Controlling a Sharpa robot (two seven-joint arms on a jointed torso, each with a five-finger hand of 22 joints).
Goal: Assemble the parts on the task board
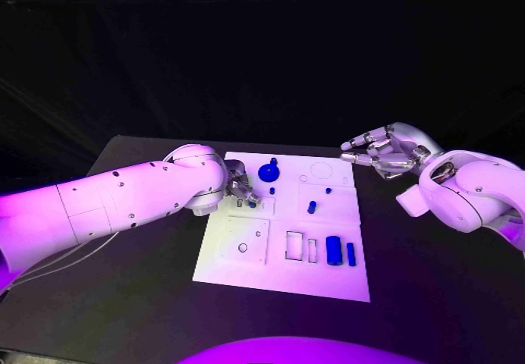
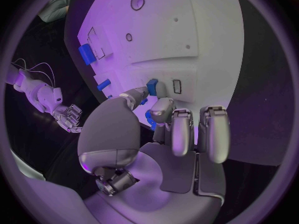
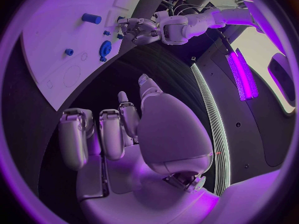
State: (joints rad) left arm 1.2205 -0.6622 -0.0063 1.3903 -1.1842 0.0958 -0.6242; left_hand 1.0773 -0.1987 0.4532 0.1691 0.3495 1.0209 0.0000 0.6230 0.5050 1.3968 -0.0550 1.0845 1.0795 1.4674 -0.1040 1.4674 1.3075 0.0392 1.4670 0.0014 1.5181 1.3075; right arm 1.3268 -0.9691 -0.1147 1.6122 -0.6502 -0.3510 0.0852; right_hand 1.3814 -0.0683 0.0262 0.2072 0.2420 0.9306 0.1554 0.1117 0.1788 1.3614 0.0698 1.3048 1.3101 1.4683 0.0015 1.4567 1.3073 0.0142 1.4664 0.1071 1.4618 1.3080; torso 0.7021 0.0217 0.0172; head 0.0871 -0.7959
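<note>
On the black bench [image 1: 131, 318] we see the left robot hand [image 1: 242, 191] pinching a small blue part [image 2: 151, 117] over the task board [image 1: 328, 277] (presumably to seat it), while the right robot hand [image 1: 383, 152] waits empty, fingers loosely apart.

Room dark; violet light on task board [image 1: 282, 262] and arms; wrist views fisheye-bent, rims dark.

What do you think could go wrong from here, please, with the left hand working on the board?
1. The left hand pinches a small blue part at its fingertips; it might slip out.
2. The blue gear lies close by and could get knocked.
3. The right hand hovers off the white board, so the board could shift.
</note>
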